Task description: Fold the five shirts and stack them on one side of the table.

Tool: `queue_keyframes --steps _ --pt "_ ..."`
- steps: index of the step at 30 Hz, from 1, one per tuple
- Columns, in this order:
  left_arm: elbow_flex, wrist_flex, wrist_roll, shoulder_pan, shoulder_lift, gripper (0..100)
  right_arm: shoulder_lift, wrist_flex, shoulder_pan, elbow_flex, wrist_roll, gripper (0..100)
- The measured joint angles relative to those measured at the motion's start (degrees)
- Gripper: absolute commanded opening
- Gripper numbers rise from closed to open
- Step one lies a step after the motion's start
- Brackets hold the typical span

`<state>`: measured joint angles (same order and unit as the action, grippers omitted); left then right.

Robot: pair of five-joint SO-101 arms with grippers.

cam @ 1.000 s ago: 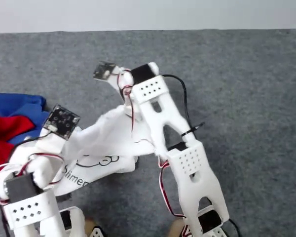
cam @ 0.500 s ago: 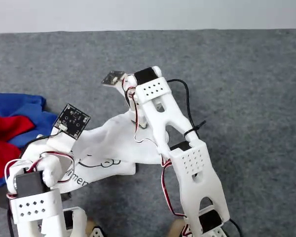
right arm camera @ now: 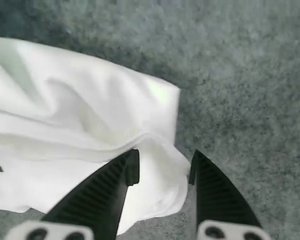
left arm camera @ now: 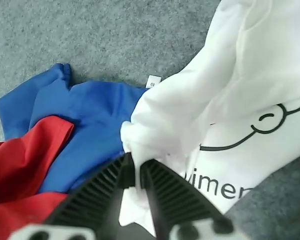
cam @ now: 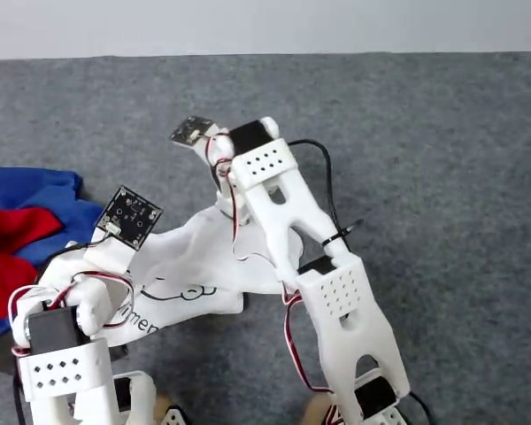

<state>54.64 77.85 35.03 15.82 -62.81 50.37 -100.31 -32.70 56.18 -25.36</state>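
Left gripper (left arm camera: 135,169): jaws closed down to a narrow slit, with a bunched fold of the white shirt (left arm camera: 230,95) pinched between them. The cloth rises from the pinch in a crumpled ridge.

White shirt, count 1: lies on the surface (cam: 425,177) at about 7 o'clock from its middle, between the two arms. It is rumpled, with a black line drawing and lettering facing up. A small tag shows at its edge beside the blue cloth.

Right gripper (right arm camera: 163,161): jaws parted about halfway and holding nothing. It stands over a folded corner of the white shirt, at the shirt's 1 o'clock end in the high view. One jaw is over the cloth, the other over bare grey surface just past the hem. Cannot tell whether either jaw touches the fabric.

Blue shirt (cam: 44,197), count 1: at 9 o'clock by the surface's edge, loose, touching the white shirt.

Red shirt (cam: 7,252), count 1 as far as can be told: heaped on the blue one.

Shirts seen: 3.
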Motion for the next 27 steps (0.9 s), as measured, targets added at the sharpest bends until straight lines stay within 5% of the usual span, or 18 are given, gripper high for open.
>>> queue_keyframes --steps 27 --pt "0.0 0.0 0.0 0.0 0.0 1 -2.8 0.0 -0.4 -6.7 0.0 10.0"
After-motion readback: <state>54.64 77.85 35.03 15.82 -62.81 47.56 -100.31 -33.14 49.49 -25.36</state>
